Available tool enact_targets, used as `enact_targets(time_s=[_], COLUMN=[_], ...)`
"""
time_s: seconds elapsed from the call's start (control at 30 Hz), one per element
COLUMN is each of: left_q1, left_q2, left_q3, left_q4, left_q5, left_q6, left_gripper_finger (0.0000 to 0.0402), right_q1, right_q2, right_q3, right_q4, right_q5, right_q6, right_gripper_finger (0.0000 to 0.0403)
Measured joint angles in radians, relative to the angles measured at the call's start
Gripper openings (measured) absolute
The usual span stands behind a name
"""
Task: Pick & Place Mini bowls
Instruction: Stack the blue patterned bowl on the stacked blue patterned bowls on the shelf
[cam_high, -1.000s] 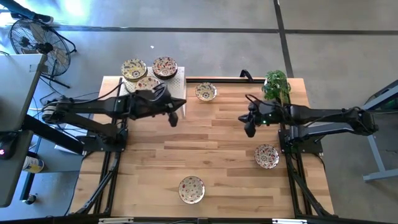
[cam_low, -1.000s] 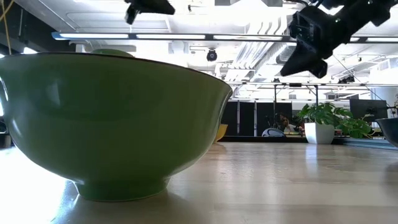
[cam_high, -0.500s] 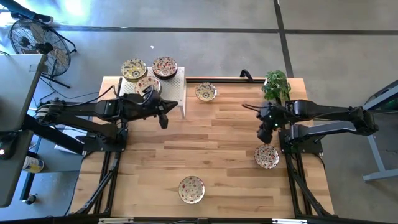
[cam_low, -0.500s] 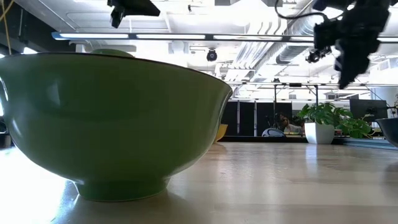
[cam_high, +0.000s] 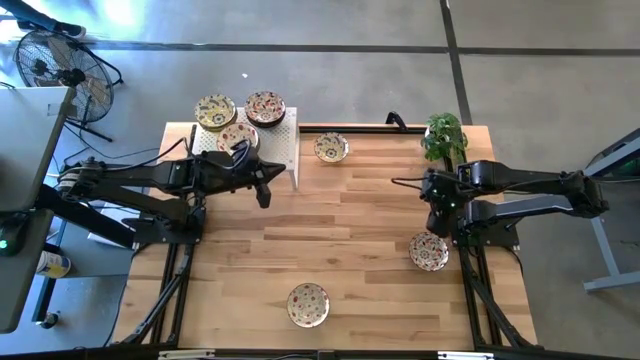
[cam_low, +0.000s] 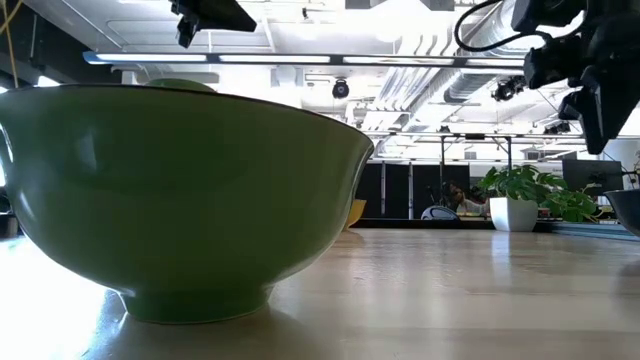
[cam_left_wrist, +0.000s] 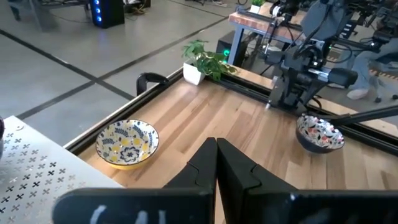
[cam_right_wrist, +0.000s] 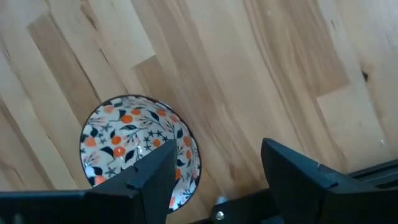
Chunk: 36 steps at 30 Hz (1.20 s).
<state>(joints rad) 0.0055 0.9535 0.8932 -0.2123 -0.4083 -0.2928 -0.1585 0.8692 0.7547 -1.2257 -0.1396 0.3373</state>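
My right gripper (cam_right_wrist: 214, 168) has its fingers spread wide and empty above the orange-flowered mini bowl (cam_right_wrist: 138, 144), which sits near the table's (cam_high: 350, 220) right edge at about four o'clock; I think one finger can land on the rim and tip or push the bowl if I descend off-centre. My left gripper (cam_left_wrist: 216, 163) is clenched on nothing beside the white rack (cam_high: 283, 143) (around ten o'clock), and the potted plant (cam_high: 445, 137) stands at one o'clock, well apart from this bowl.
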Motion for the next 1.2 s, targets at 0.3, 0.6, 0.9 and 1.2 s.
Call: enact_targets(time_s=[0.3,0.6,0.9,1.2], left_q1=[0.000,0.000,0.000,0.000], left_q2=[0.000,0.000,0.000,0.001], left_q3=[0.000,0.000,0.000,0.000], left_q4=[0.000,0.000,0.000,0.000], left_q5=[0.000,0.000,0.015,0.022], left_q6=[0.000,0.000,0.000,0.003], left_gripper_finger=[0.0000,0.0000,0.0000,0.0000], right_q1=[0.000,0.000,0.004,0.004], right_q2=[0.058,0.132,0.164,0.335], right_q3=[-0.007,-0.141,-0.151,-0.151], right_q4=[0.063,0.181,0.198,0.214], right_q5=[-0.073,-0.174,-0.155,-0.121], right_q6=[-0.085,-0.105,-0.081,-0.054], right_gripper_finger=[0.0212,0.0210,0.0210,0.0210])
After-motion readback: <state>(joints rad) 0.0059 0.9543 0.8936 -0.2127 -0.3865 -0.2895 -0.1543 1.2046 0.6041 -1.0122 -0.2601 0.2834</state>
